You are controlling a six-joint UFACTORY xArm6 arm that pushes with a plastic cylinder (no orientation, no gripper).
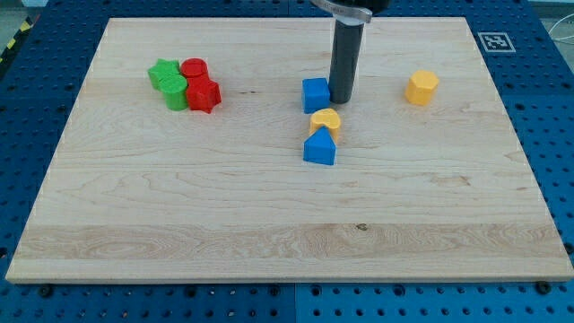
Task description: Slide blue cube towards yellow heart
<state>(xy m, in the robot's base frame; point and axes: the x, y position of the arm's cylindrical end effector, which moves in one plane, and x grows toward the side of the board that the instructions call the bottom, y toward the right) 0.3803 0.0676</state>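
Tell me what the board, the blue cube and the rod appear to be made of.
The board looks like light, unvarnished wood: plank seams and grain streaks show. The blue cube seems plastic, with uniform matte colour and no grain. The rod, ending at my tip against the cube's right side, is dark and smooth with a faint sheen, possibly metal or plastic.

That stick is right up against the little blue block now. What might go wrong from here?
My tip sits at the blue cube's right side, not above it, so a further push may send the cube to the view's left, past the yellow heart. A downward push could also shove the heart into the other blue block touching it below, shifting both.
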